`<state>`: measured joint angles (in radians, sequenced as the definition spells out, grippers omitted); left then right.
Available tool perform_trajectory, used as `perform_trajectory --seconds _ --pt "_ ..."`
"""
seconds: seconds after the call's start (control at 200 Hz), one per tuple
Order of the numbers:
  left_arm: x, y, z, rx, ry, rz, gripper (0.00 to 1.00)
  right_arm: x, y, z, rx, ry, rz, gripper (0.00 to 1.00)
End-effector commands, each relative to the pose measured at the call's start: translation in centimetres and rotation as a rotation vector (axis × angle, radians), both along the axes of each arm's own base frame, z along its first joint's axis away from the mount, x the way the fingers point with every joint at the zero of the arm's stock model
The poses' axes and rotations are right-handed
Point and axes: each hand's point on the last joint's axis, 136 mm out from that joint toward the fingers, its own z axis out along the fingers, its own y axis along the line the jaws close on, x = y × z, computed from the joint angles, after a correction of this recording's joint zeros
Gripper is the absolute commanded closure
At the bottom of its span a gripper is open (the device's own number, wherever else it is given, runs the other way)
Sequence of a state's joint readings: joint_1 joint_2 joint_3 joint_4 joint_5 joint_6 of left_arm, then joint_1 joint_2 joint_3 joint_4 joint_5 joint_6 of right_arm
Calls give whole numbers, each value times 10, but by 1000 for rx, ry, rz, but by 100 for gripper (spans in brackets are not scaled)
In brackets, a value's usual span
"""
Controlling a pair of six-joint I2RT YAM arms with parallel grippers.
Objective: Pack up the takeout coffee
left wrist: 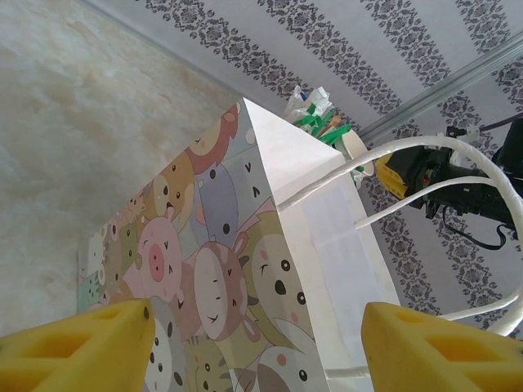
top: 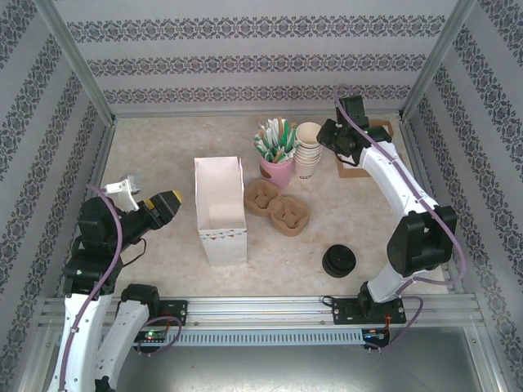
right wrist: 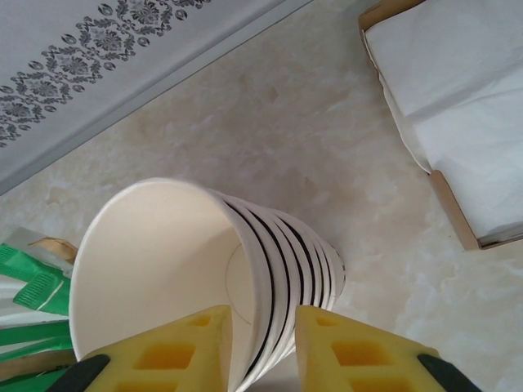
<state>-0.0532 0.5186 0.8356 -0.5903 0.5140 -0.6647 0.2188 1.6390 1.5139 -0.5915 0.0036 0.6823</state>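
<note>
Cup-picking step: my right claw [right wrist: 261,347] is narrow, moving in to the rim of the top paper cup [right wrist: 155,261] on the stack [top: 309,155], far on the surface [top: 368,220] — next, closing on the rim. Left claw [top: 163,206] gapes wide, empty, just left of the paper bag [top: 221,214].

This is a robot test booth dressed up as a coffee counter. Patterned wallpaper panels [top: 245,49] hang on bare metal posts [top: 78,61] around a marble-look table [top: 163,147]. Two robot arms [top: 400,188] are bolted to a slotted rail [top: 261,309], and paper cups [top: 309,151] and a pink pot [top: 276,170] of stirrers serve as props.
</note>
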Motion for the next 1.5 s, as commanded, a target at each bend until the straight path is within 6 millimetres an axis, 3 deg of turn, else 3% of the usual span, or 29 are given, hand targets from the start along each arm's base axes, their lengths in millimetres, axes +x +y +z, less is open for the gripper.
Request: perform_trajectory --seconds 0.0,0.27,0.934,1.369,1.494 --pt "-1 -5 6 -19 -28 -19 31 9 2 10 -5 -28 -12 75" --pt "0 -5 5 -23 -23 -20 31 13 4 7 -3 -23 -9 80" --pt "0 -4 3 -15 -23 -17 31 18 5 -3 -17 1 -10 79" --pt "3 -4 2 -17 -32 -11 31 18 8 15 -12 -26 2 98" --pt "3 -4 1 -12 -31 -12 31 17 9 22 -10 -34 8 100"
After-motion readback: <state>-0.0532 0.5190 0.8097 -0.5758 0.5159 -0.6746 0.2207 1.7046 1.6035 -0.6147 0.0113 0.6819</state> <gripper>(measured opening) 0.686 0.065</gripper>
